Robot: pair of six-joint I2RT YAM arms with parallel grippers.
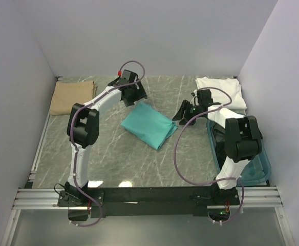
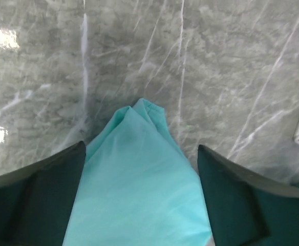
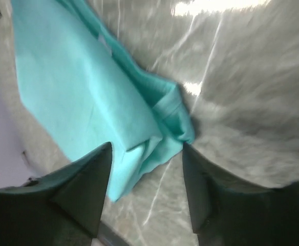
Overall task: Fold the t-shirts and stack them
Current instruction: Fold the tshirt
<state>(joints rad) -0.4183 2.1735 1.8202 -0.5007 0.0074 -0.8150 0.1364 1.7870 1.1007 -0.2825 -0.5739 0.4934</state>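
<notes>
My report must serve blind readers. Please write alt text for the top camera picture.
A folded teal t-shirt lies at the centre, with the left gripper near its far corner and the right gripper near its right corner. A tan t-shirt lies at the far left, a white t-shirt at the far right, and a blue-green tub at the near right.

The top external camera looks down from above and behind the arm bases (image 1: 80, 197), taking in the whole worktop (image 1: 139, 159). The left wrist camera sits close over the teal t-shirt (image 2: 139, 205), facing down between the left fingers (image 2: 42, 200) at its corner nearest the far edge. The right wrist camera, equally near, looks between the right fingers (image 3: 83, 195) at its right corner, so all three views share that shirt.
</notes>
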